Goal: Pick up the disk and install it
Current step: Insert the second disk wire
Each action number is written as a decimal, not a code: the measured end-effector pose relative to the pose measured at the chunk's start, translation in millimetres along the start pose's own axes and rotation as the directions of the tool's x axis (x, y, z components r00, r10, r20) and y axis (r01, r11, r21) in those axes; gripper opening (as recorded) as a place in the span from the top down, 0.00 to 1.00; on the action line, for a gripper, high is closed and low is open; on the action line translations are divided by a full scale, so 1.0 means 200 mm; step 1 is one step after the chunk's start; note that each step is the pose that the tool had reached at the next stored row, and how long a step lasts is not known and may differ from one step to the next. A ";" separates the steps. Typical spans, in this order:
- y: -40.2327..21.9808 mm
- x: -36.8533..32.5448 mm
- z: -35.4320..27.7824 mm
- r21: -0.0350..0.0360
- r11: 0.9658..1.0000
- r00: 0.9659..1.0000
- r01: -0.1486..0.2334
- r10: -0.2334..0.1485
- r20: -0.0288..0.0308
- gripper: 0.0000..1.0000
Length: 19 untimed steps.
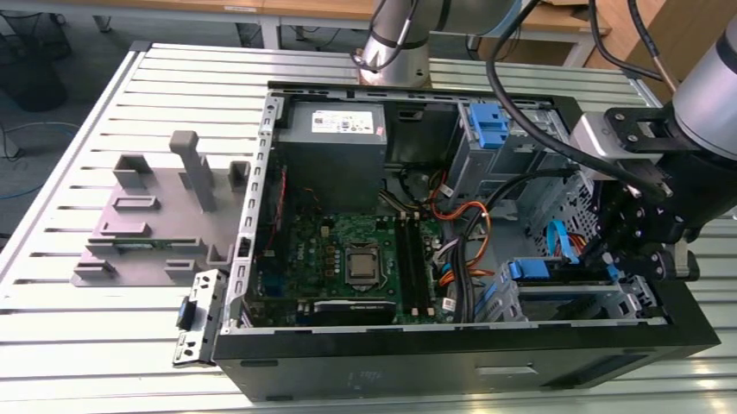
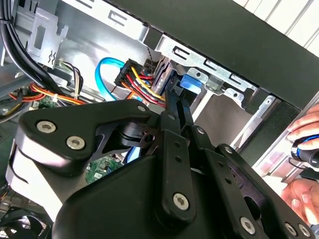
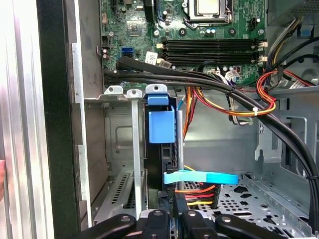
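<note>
end effector [image 3: 169, 221] sits closest in the first wrist view, its black fingers drawn narrow around the edge of the disk [image 3: 160, 164] — a thin slab standing on edge with a blue carrier tab at its far end. disk's long axis runs straight away from the fingertips, into the metal drive cage [image 3: 117, 149] at the case's front corner. beyond lie bundled cables [image 3: 224, 89], then the motherboard [image 3: 209, 40]. in the exterior view the end effector [image 1: 631, 250] hangs over that same corner of the open computer case [image 1: 461, 362], on the table [image 1: 103, 345].
</note>
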<state>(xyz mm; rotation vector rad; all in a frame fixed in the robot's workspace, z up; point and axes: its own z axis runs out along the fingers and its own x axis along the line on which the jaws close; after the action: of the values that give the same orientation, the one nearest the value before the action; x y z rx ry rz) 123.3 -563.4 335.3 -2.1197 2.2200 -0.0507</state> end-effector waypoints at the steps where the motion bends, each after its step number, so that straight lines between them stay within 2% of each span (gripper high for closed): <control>1: 0.000 0.000 0.000 0.000 1.000 1.000 0.000 0.000 0.000 0.84; 19: 0.001 0.000 0.016 -0.001 1.000 1.000 0.000 0.000 0.000 0.84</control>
<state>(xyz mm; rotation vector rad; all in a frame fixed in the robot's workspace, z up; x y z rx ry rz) 123.4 -563.4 332.2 -2.1203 2.2206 -0.0499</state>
